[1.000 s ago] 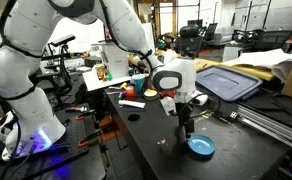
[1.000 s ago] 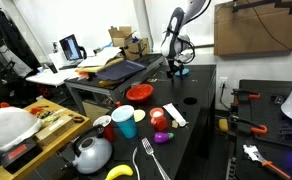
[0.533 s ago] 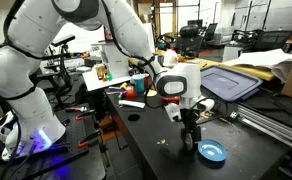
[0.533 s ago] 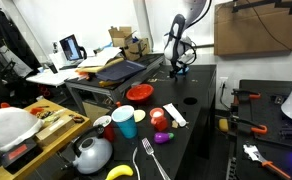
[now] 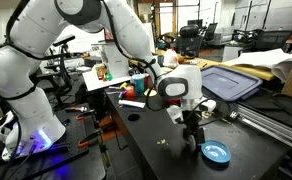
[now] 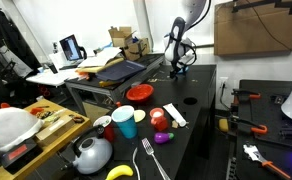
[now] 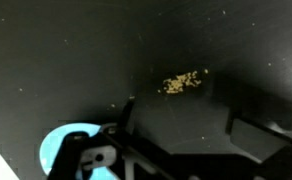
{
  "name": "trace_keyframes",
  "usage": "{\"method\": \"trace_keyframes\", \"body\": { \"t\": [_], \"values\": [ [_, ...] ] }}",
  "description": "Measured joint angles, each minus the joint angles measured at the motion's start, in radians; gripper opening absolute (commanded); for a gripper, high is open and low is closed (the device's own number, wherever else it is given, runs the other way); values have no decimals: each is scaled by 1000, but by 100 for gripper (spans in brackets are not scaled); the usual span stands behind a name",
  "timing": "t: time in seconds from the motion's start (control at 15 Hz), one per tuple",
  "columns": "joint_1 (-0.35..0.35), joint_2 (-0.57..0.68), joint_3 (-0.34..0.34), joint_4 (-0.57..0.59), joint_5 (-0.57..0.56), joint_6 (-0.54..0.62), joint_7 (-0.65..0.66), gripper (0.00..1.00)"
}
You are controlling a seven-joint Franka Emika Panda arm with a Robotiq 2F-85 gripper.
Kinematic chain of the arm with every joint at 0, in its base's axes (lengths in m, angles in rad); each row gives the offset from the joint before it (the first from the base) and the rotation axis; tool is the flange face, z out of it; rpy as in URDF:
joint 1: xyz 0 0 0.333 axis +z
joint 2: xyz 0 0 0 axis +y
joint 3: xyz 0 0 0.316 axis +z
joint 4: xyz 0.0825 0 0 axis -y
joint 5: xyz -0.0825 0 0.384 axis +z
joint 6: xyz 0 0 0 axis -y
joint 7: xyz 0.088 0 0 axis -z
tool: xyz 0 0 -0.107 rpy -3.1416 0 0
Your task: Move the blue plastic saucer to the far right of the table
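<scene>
The table [image 5: 156,150] is the landmark here: a wide black matte top with a metal rail on 1 edge. Above it the white arm [image 5: 81,35] bends down to the gripper [image 5: 192,139], which hangs low over the tabletop with its jaws spread wide and nothing between them. The blue plastic saucer [image 5: 216,153] lies flat on the table just beside the gripper, close to the table's near edge in that exterior view. A red bowl [image 6: 138,93] sits well apart from it, toward the table's other end.

Risks, as I judge them: the dish is shallow and glossy, so a finger pushing on the rim could skid it toward the table's edge or tip it up on 1 side. A descent landing on the rim rather than astride it could flip the saucer. Whether this spot already counts as far right cannot be told.

The wrist view shows the saucer [image 7: 71,150] partly under a finger, plus a patch of yellowish crumbs [image 7: 182,83] on the table that the distant exterior view does not resolve. The distant exterior view shows the gripper [image 6: 176,64] only as a small shape, the saucer mostly hidden, yet gives the cluttered wooden bench [image 6: 46,125].
</scene>
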Motion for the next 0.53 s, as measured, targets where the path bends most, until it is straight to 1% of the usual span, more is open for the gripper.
{"method": "trace_keyframes", "body": {
  "t": [0.2,0.53],
  "values": [
    [30,-51,-3,-53,-12,5,0,100],
    [95,-179,-17,-176,-66,2,7,100]
  ]
}}
